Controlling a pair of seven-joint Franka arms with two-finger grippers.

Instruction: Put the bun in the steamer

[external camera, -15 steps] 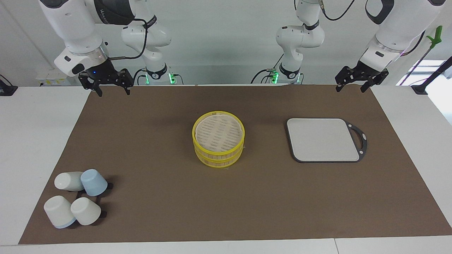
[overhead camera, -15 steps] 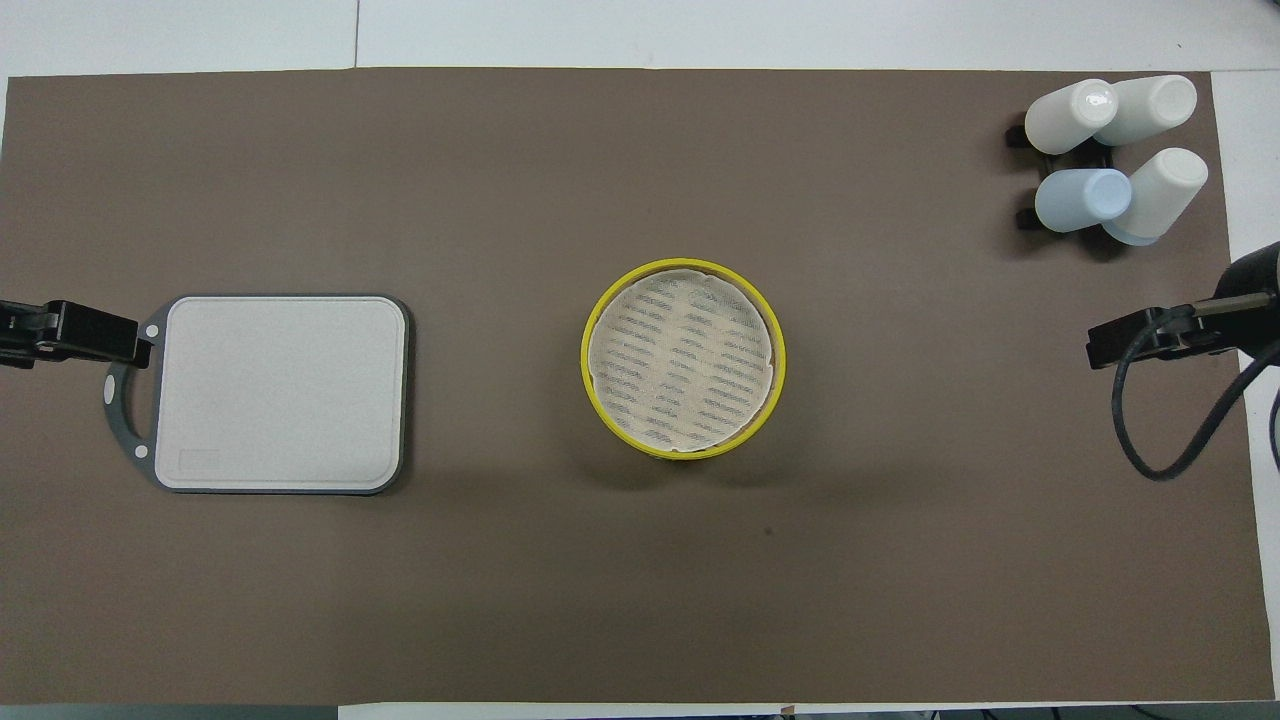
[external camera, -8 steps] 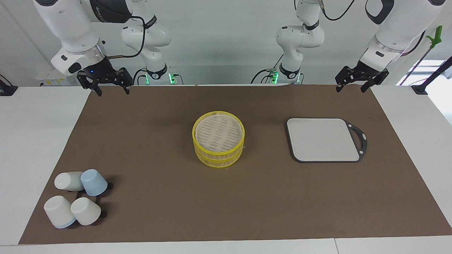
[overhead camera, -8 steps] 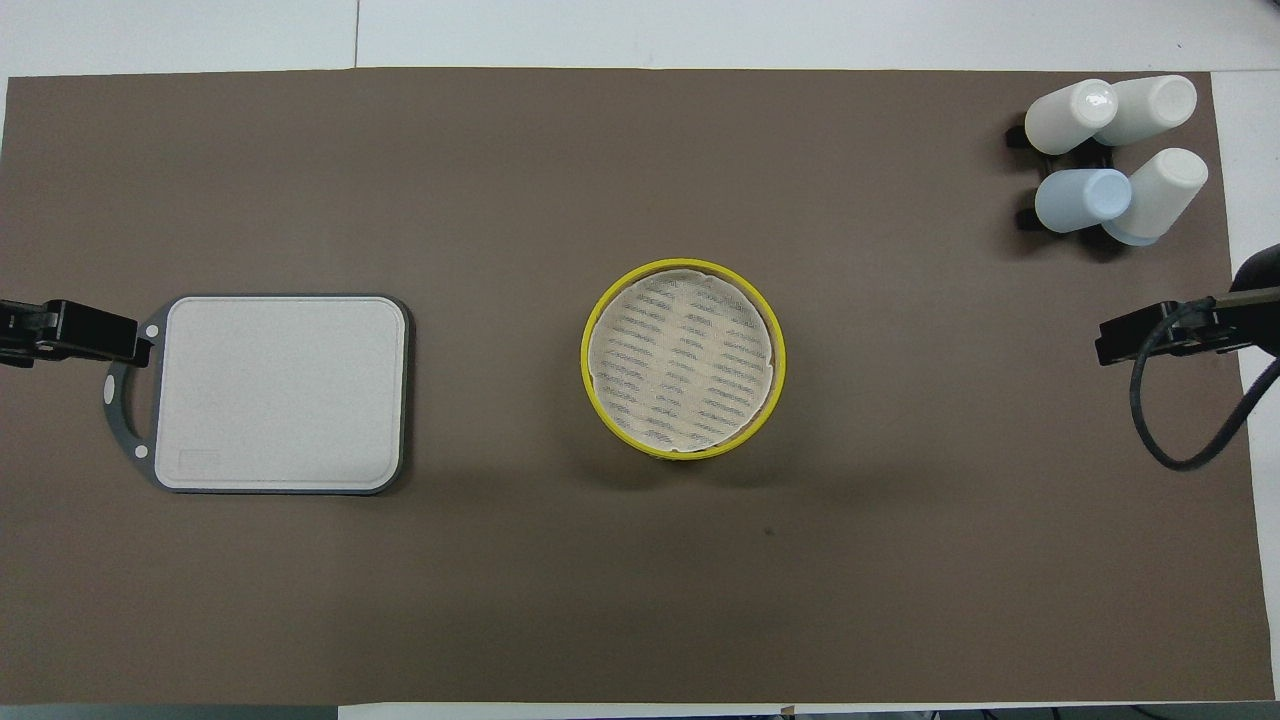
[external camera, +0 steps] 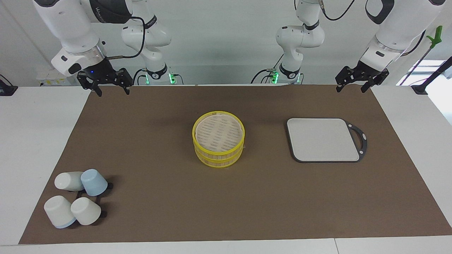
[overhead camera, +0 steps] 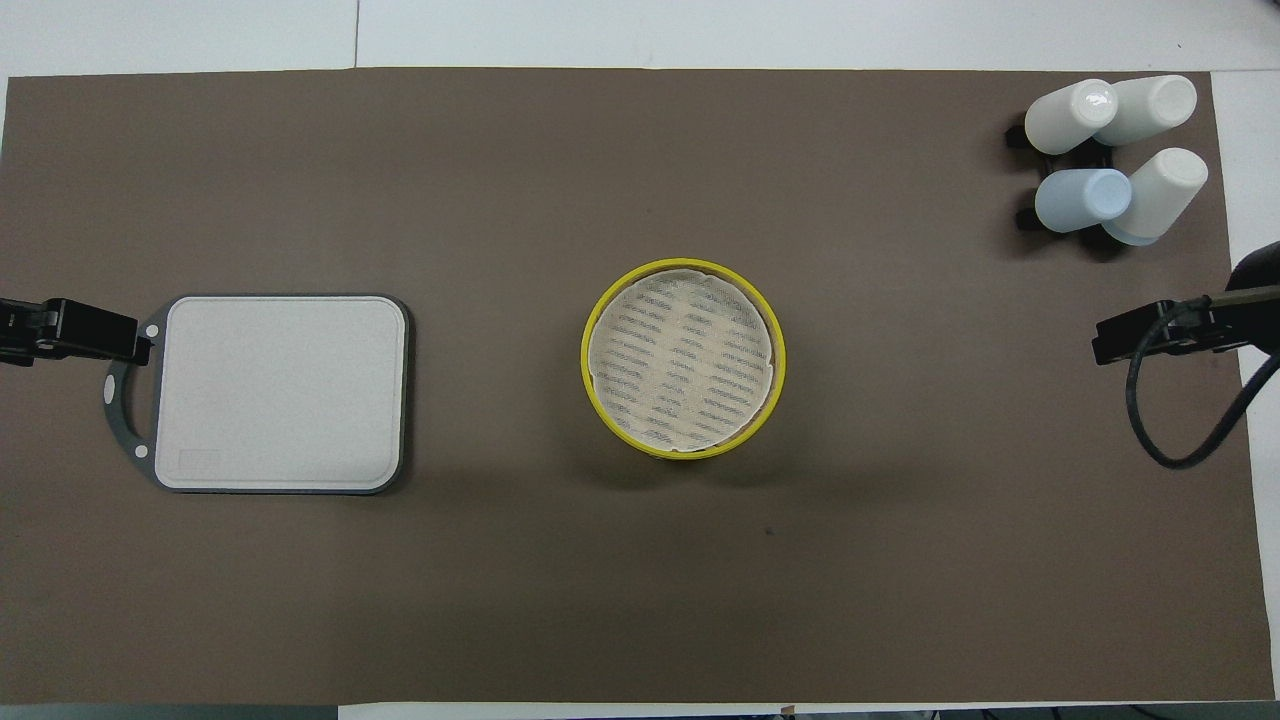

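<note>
The steamer (external camera: 218, 138) is a round yellow-rimmed basket of two stacked tiers with a slatted tan top, standing in the middle of the brown mat; it also shows in the overhead view (overhead camera: 683, 356). No bun shows in either view. My right gripper (external camera: 113, 92) hangs open and empty in the air over the middle of the mat's edge at the right arm's end; its tip shows in the overhead view (overhead camera: 1115, 338). My left gripper (external camera: 349, 90) hangs open and empty over the middle of the mat's edge at the left arm's end (overhead camera: 95, 332).
A flat grey black-edged board (external camera: 323, 139) with a handle lies beside the steamer toward the left arm's end (overhead camera: 280, 390). Several white and blue cups (external camera: 76, 197) lie on a black rack at the right arm's end, farther from the robots (overhead camera: 1110, 160).
My right gripper has shifted slightly toward its end of the table. The left gripper and all the objects have not moved.
</note>
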